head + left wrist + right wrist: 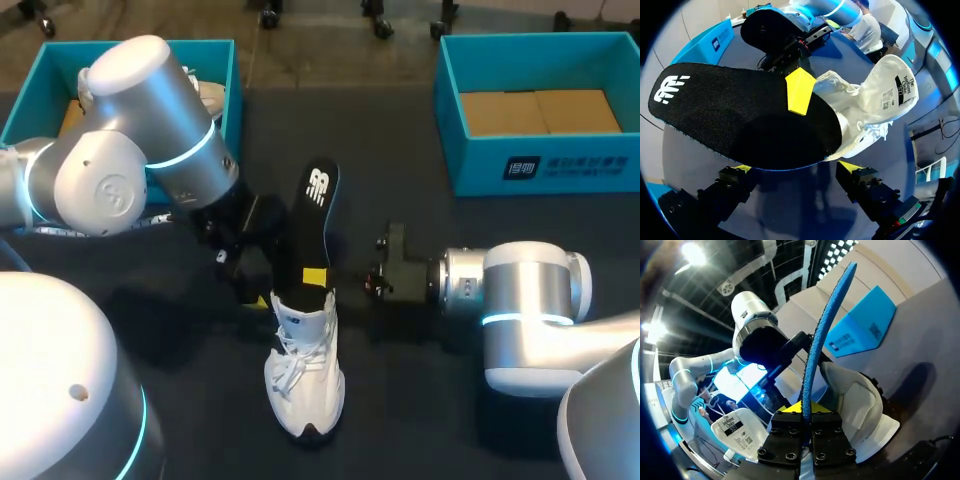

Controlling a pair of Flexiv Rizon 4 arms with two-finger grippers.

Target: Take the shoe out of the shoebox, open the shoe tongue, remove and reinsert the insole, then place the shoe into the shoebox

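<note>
Head view, bottom centre: white shoe (305, 385) sits on the dark table (420, 420), toe twd the lower edge, laces up. In the L wrist view its tongue (890, 90) is pulled wide open.

Just above it in the head view, the black insole (316, 215) rises from the shoe's mouth. The logo end points twd the top of the frame. Can't tell if the lower end is inside the shoe.

Right gripper (316, 277) comes in from the right, w/ fingers closed on the insole's lower part. R wrist view confirms it: the insole (825, 325) runs edge-on btwn the pressed fingers (802, 407).

Left gripper (240, 275) is just left of the insole, mid-frame. Per its own wrist view (796, 167), fingers are spread wide w/ nothing held and the insole (740, 115) lying across ahead of them.

Farther back: one teal shoebox (225, 70) upper left, partly behind the L arm. Another shoebox (450, 120) is upper right, brown card inside.
</note>
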